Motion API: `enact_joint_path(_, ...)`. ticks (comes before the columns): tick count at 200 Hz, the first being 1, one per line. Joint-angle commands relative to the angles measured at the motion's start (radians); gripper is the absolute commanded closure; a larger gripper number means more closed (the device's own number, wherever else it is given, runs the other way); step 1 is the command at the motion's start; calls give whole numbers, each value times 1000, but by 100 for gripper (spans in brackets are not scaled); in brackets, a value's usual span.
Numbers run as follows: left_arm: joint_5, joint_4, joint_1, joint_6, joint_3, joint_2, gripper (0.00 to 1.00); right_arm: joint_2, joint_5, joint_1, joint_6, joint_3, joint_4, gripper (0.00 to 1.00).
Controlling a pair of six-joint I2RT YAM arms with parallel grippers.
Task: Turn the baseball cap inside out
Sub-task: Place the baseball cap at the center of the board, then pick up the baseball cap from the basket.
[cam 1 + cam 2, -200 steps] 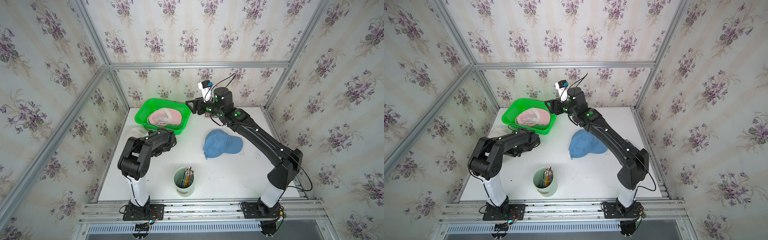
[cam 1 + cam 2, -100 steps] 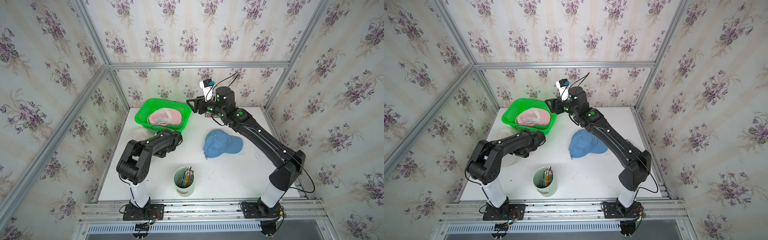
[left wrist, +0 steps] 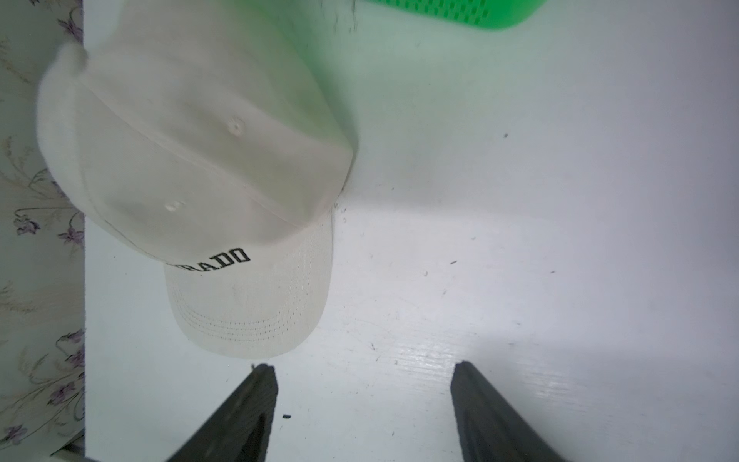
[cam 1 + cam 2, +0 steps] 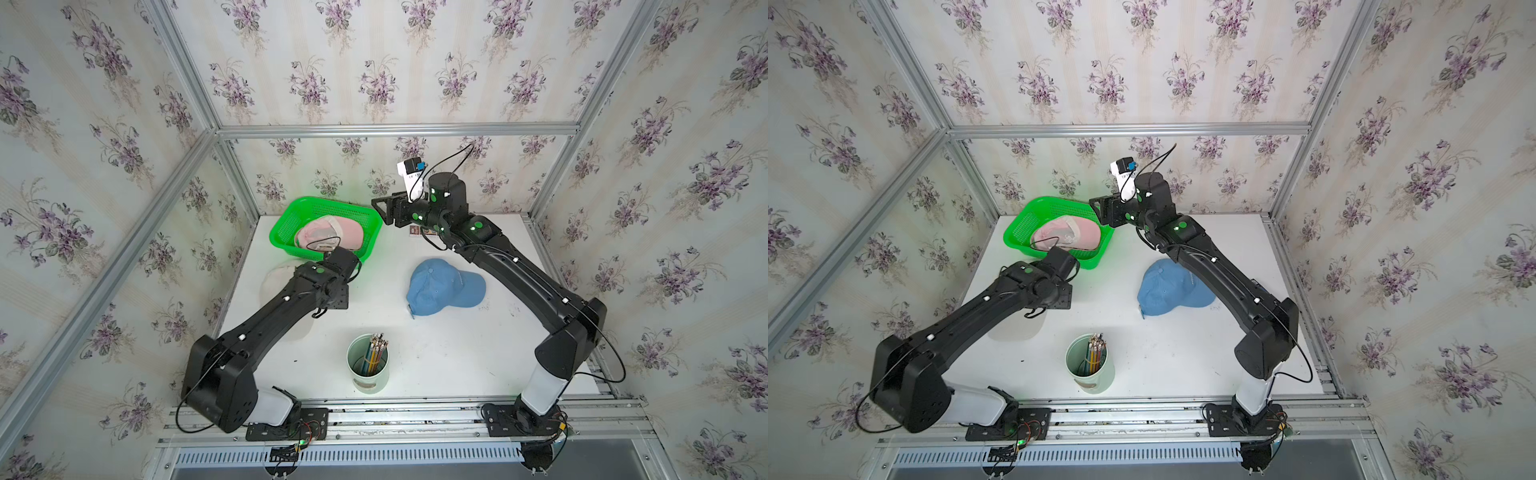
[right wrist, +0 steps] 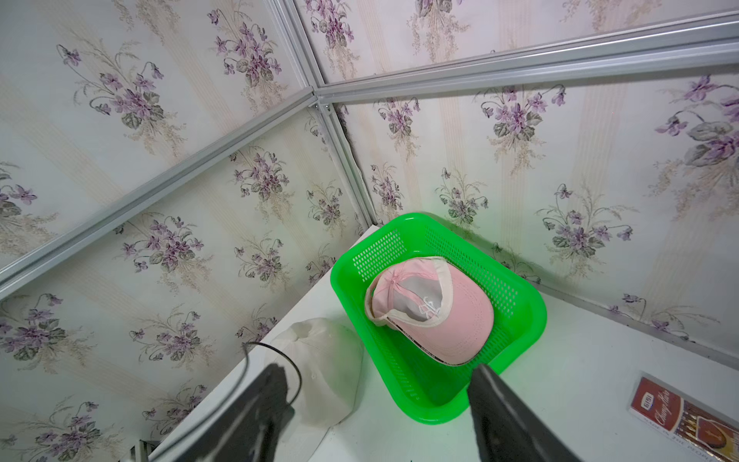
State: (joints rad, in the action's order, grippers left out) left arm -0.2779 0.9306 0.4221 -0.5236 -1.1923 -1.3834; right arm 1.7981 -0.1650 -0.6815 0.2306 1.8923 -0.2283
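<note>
Left arm (image 4: 282,307): swung off the white cap (image 3: 192,140) in the last second, its fingers spreading.
Basket (image 5: 538,320): holds pink cap (image 5: 452,316), lining out.
Blue cap (image 4: 440,286): mid-table, crown up, unturned.
White cap: right side out, at table (image 3: 520,200) edge.
Left gripper (image 3: 364,366): spread, empty.
Right gripper (image 5: 378,366): spread, empty, raised high, right of basket.
Risk: my forearm could brush the white cap off the edge.

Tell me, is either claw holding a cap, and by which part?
Nothing is held. The left gripper stands open beside the white cap; the right gripper hangs open and empty.
</note>
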Motion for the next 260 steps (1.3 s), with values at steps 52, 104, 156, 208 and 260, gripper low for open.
enact_joint_path(52,119,-49,-298,133,-197,-11,1,358,170,-3,-82,398,-255,24)
enact_joint_path(104,192,-115,-351,19,-323,-207,3,304,153,-19,-80,147,-57,25)
enact_joint_path(156,261,-263,-344,-195,-455,-392,17,153,196,-27,-41,-148,54,26)
enact_joint_path(208,236,-118,-285,-147,-828,-745,21,-2,187,-29,-4,-399,157,26)
enact_joint_path(260,253,-41,-227,-123,-910,-884,22,-78,211,-29,-39,-440,138,26)
